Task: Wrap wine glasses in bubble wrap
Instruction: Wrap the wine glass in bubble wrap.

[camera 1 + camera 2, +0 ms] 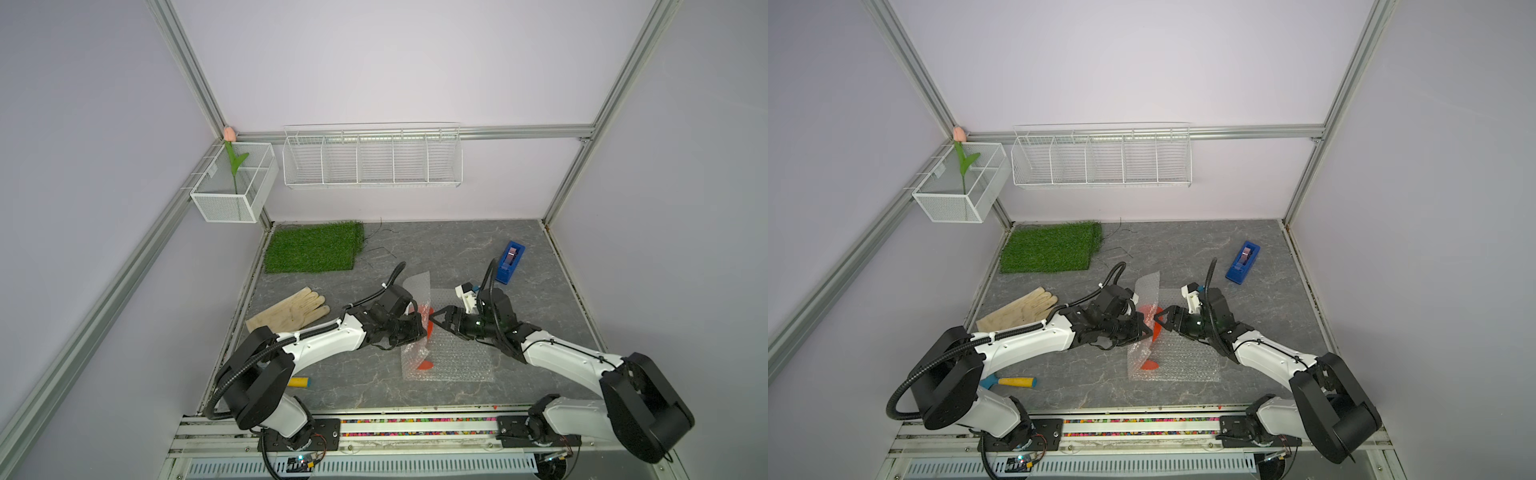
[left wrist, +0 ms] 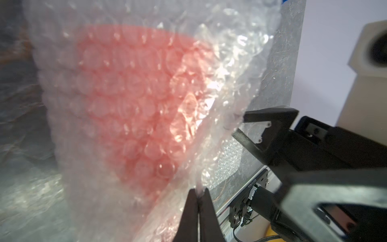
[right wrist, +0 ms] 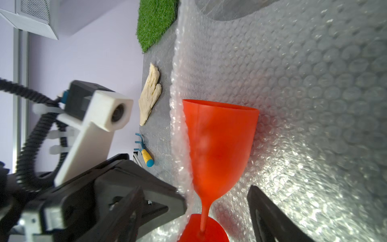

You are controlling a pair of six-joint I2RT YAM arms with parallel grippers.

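The red-orange wine glass (image 3: 219, 142) lies on its side on the bubble wrap (image 1: 457, 361), rim toward the back wall. Its foot (image 1: 426, 365) shows through the film. My left gripper (image 2: 198, 191) is shut on the edge of the bubble wrap (image 2: 104, 146) and holds that side up over the wine glass (image 2: 136, 94), which shows pink through the bubbles. In both top views the left gripper (image 1: 422, 332) (image 1: 1148, 330) is beside the cup. My right gripper (image 3: 196, 218) is open, its fingers in the air beside the cup without touching it, facing the left gripper (image 1: 434, 318).
A green grass mat (image 1: 313, 247) lies at the back left and a pale glove (image 1: 291, 309) left of the wrap. A blue tape dispenser (image 1: 510, 262) stands at the back right. A yellow-handled rake (image 1: 301, 381) lies under the left arm. Wire baskets (image 1: 372, 160) hang on the wall.
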